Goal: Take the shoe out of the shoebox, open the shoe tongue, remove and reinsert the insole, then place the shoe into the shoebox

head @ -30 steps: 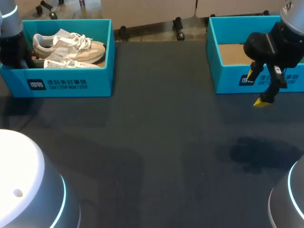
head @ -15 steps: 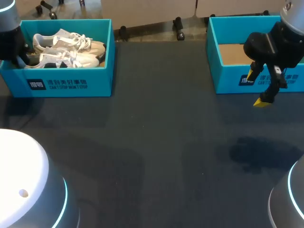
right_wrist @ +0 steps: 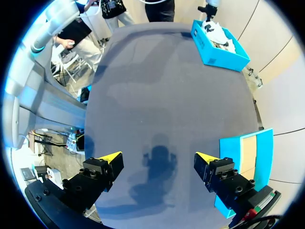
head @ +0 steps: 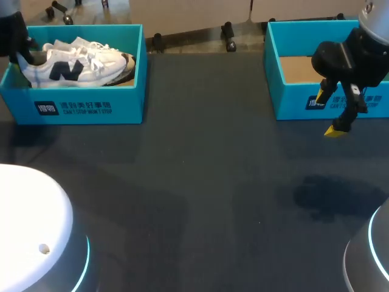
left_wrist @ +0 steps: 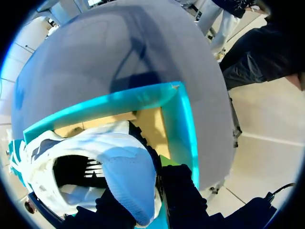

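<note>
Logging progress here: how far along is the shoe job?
Nothing is finished. In hand: the left gripper is shut on the heel of the shoe, which is tipped up but not yet out of the left shoebox. To do: lift-out, tongue, insole, reboxing. The right gripper hangs open by the empty box.

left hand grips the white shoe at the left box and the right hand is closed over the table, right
No: the right hand is open over the table, as the right wrist view shows. The left hand does grip the white shoe.
</note>
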Controlling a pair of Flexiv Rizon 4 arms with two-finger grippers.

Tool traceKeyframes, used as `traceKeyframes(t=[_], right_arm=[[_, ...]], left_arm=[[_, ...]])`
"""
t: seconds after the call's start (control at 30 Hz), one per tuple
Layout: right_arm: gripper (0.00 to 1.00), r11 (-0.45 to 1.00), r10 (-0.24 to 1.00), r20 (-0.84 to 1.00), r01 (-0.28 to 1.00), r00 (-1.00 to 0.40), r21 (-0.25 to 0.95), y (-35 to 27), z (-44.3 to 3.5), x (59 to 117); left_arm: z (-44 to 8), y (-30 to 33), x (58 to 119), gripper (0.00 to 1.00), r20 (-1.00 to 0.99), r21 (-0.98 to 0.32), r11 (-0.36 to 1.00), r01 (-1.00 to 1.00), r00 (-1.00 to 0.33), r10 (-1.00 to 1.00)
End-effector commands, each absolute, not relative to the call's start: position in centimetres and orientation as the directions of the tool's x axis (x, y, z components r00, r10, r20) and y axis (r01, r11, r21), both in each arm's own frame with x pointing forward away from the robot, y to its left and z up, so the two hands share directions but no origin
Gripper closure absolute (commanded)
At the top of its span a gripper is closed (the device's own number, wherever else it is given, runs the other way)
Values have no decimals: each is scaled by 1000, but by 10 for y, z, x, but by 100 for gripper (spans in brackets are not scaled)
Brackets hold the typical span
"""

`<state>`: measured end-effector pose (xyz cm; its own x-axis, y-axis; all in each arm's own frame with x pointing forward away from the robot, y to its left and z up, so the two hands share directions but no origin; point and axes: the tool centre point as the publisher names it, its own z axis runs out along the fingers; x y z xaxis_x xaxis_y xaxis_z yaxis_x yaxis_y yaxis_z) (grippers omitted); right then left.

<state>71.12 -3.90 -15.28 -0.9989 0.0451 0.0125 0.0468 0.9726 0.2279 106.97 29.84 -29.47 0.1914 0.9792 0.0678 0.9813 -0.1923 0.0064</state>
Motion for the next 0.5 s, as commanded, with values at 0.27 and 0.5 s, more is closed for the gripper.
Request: traceKeyframes(t=[0.27, 0.5], right_arm=[[0, 973, 46, 15, 48, -999, 224, -38, -153, 713], [0, 973, 46, 15, 48, -999, 224, -38, -153, 713]], left_arm=[[-228, 296, 1064, 100, 103, 33, -184, 982, 180, 978], [-205, 298, 1065, 100, 103, 26, -188, 982, 185, 977]])
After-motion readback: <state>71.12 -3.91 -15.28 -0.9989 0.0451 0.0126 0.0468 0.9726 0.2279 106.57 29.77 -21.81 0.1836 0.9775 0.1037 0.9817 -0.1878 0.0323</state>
